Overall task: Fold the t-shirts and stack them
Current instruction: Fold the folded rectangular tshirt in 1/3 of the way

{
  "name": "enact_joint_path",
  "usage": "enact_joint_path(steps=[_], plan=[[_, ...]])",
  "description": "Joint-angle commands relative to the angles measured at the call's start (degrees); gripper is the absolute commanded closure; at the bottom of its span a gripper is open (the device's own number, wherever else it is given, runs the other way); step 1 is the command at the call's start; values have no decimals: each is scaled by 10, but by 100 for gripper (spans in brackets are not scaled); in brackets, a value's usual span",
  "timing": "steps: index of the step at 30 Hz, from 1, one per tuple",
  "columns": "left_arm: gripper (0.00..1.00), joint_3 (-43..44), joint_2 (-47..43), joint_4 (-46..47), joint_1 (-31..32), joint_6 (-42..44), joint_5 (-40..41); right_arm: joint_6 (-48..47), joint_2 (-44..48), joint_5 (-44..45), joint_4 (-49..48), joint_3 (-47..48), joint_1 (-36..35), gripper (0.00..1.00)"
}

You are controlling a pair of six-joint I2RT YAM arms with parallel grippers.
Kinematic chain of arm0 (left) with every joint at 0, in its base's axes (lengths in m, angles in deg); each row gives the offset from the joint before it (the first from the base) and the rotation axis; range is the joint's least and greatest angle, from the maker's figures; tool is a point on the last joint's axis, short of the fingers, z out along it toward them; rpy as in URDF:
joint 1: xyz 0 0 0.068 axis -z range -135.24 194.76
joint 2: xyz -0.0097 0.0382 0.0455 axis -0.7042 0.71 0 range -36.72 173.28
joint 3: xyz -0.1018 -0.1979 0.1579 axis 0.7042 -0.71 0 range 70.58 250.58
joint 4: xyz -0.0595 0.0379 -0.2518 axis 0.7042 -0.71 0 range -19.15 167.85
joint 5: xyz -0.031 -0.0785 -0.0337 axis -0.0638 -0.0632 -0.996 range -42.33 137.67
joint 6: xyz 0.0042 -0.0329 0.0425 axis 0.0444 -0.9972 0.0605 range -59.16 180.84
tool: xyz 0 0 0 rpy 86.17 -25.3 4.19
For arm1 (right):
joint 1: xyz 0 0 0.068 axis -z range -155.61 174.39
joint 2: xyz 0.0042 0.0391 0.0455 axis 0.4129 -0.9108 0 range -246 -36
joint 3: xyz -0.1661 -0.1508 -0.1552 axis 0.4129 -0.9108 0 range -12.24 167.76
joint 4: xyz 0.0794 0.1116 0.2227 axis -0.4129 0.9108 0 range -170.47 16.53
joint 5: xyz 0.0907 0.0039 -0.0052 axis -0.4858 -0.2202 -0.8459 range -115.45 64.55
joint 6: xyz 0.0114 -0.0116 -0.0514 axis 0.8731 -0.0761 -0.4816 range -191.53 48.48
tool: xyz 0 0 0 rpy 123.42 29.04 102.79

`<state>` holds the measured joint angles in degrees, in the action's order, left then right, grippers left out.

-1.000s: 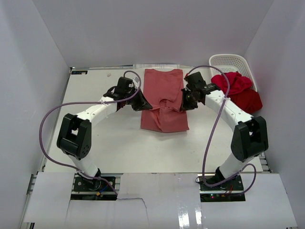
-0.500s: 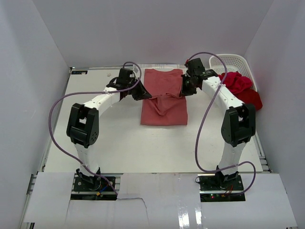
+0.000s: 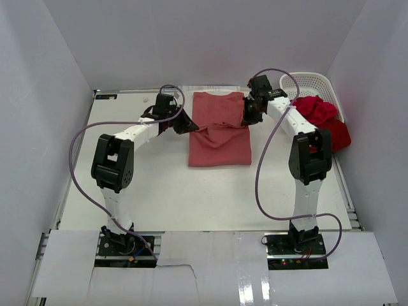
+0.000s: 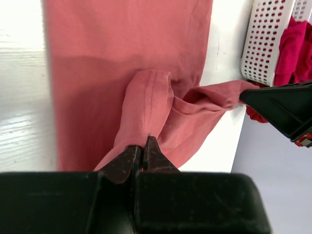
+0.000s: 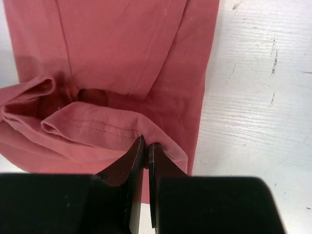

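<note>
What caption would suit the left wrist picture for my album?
Left gripper pinching a raised fold of the salmon-red t-shirt, white lattice basket beyond.

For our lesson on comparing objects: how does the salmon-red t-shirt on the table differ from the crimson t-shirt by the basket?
The salmon-red t-shirt lies mostly flat; the crimson t-shirt is a crumpled heap at the basket. The salmon-red one is paler, the crimson one brighter. The left gripper and right gripper pinch the salmon-red one; no gripper holds the crimson one. Both are soft red cloth.
</note>
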<state>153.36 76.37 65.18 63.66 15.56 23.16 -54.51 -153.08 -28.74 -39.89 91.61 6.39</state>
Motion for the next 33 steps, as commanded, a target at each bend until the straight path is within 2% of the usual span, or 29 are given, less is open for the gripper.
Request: enact_joint_path(steps=[1, 2, 19, 33], plan=[[99, -8, -30, 38, -13, -9, 0, -13, -19, -7, -1, 31, 6, 92], [96, -6, -26, 42, -13, -10, 1, -13, -26, -7, -2, 33, 6, 92], [95, 27, 43, 84, -20, -17, -55, -10, -67, -16, -23, 63, 17, 92], [95, 33, 66, 92, -27, -23, -45, -12, -105, -23, -26, 100, 24, 91]])
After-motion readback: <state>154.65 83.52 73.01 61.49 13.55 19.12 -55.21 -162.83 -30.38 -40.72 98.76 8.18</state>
